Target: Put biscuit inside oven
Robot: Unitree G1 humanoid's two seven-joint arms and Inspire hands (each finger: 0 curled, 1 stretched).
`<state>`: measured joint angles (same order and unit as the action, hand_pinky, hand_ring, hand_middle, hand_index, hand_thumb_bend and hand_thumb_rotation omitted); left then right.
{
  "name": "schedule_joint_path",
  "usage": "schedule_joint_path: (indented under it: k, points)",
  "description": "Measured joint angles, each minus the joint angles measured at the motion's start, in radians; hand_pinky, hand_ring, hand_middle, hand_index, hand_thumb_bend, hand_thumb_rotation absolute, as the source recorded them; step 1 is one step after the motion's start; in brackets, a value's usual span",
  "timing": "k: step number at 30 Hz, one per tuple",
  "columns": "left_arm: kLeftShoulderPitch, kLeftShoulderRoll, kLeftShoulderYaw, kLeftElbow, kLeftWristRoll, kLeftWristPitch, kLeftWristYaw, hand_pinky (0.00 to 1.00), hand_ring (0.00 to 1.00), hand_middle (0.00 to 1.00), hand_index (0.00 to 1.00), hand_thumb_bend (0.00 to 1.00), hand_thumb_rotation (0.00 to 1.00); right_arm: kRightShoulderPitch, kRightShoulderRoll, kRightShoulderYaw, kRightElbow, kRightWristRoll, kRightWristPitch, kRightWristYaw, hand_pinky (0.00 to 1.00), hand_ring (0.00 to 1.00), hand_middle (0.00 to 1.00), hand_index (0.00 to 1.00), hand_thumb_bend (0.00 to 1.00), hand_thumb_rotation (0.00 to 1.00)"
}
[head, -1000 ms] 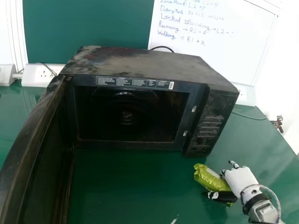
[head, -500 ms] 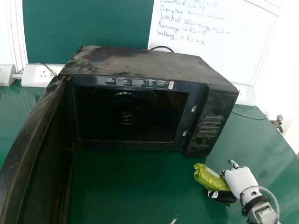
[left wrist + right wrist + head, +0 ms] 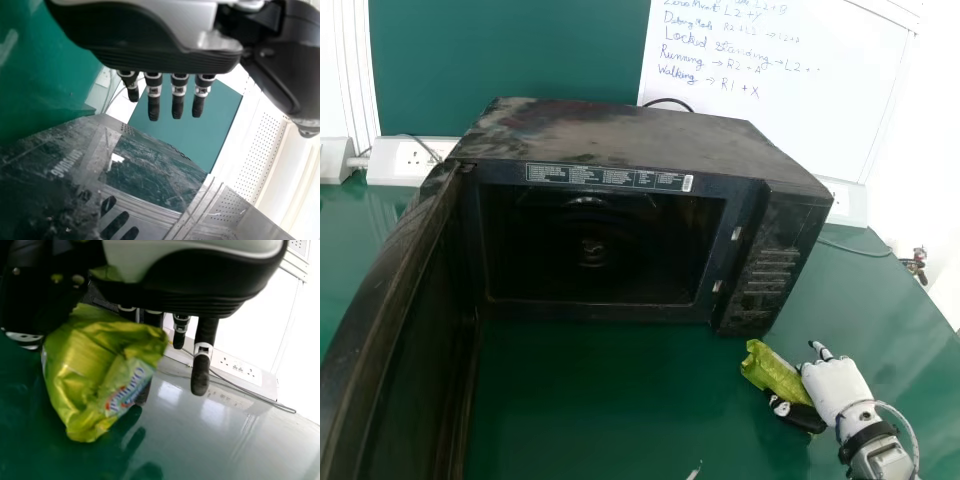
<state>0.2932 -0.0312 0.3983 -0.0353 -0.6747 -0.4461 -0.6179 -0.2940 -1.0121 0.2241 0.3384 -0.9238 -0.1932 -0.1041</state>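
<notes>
One shiny green foil packet [image 3: 770, 370], beside white-and-black right hand [image 3: 835, 388], newly turned: likely lift pending toward boxy black oven [image 3: 630, 134].

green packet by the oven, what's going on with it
The robot's right robot hand is open beside the green biscuit packet, in front of the oven. The oven door is open, but the packet isn't inside yet. The left robot hand is open near the door.

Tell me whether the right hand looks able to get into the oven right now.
Probably yes: the door stands open at the oven's left, away from the right hand, and nothing visible blocks the front.
</notes>
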Motion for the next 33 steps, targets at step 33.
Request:
schedule_joint_path:
  k: [33]
  points:
    - [-0.019,0.001,-0.003,0.006,-0.005,-0.001,-0.002,0.87,0.92,0.96,0.96,1.00,0.52,0.078,-0.010,-0.070,-0.126,0.108,-0.092,0.064,0.26,0.33,0.40,0.51,0.53,0.00]
